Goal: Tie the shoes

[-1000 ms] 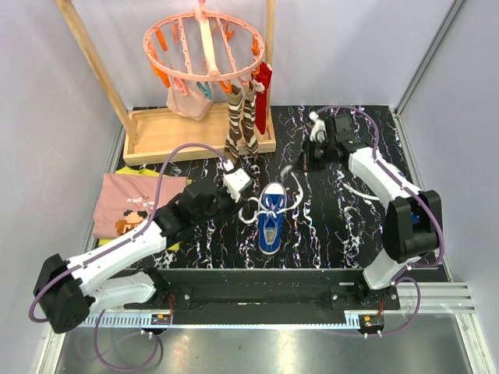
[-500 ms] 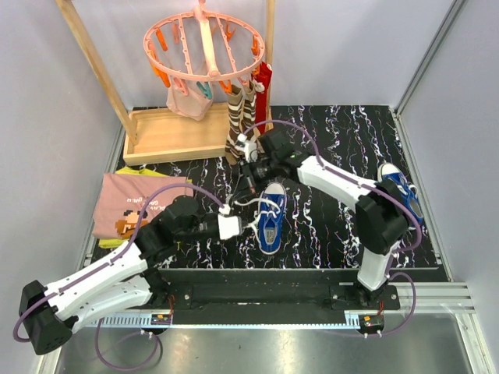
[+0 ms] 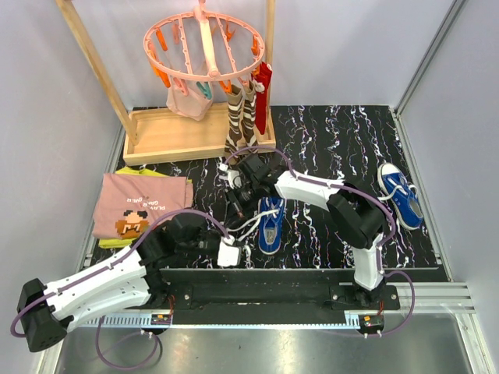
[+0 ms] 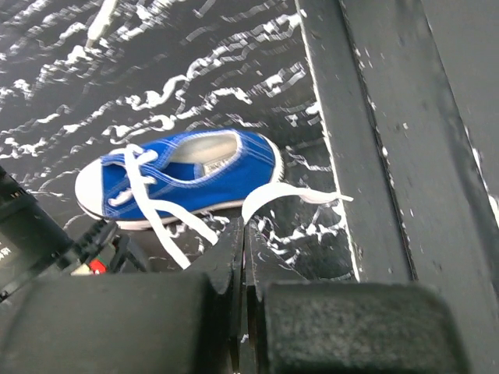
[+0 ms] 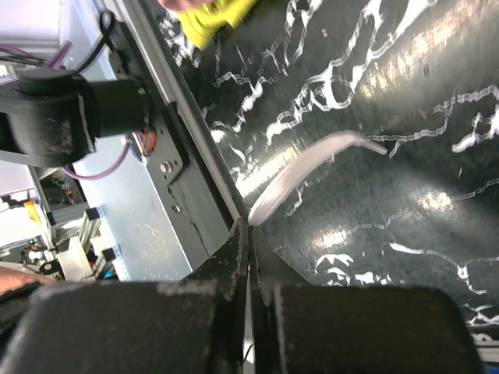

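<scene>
Lying near the middle of the black marbled counter [image 3: 327,140], a blue shoe [image 3: 270,226] points its white toe away from the arm bases. A second shoe [image 3: 399,195] sits well apart at the right edge, with neither arm touching it. From above, the left end effector [image 3: 229,252] hangs just off the near left of the first shoe and the right end effector [image 3: 236,204] sits beside its toe on the left. White laces run out toward both, but that height does not show whether the fingers are clamped. The left wrist camera shows the left end effector [image 4: 242,234] with its fingers pressed together on a lace strand [image 4: 292,199]. That strand loops out flat toward the counter's front edge, and the shoe [image 4: 183,175] stands on its sole just beyond. The right wrist camera shows the right end effector [image 5: 248,234] pinching a second lace strand [image 5: 312,164], which arcs over the counter. The shoe is outside that frame, though a yellow cloth [image 5: 207,15] shows at its top edge. Only the top view takes in the striped socks [image 3: 240,117] hanging at the wooden rack [image 3: 179,136].
</scene>
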`<state>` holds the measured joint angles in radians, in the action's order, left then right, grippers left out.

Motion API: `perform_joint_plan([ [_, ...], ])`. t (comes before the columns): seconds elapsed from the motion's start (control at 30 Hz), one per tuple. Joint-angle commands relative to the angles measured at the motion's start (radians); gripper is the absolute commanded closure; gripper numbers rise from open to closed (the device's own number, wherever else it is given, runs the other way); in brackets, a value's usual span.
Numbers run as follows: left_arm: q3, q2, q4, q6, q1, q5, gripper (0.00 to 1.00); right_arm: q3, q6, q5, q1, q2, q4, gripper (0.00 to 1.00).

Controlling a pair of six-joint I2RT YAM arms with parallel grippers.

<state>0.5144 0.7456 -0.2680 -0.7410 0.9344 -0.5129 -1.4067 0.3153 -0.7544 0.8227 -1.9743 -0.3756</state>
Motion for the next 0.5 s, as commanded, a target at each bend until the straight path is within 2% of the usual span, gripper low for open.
perform_joint_plan([
  [0.0, -0.014, -0.012, -0.002, -0.081, 0.011, -0.027, 1.0, 0.026, 0.018, -0.014, 0.01, 0.067, 0.047, 1.0],
  [0.3, -0.028, -0.02, -0.023, -0.121, 0.017, -0.015, 1.0, 0.113, 0.09, 0.078, 0.01, 0.244, 0.107, 0.98],
  [0.47, -0.031, -0.015, -0.022, -0.132, 0.018, -0.019, 1.0, 0.141, 0.136, 0.072, 0.01, 0.192, 0.172, 0.96],
])
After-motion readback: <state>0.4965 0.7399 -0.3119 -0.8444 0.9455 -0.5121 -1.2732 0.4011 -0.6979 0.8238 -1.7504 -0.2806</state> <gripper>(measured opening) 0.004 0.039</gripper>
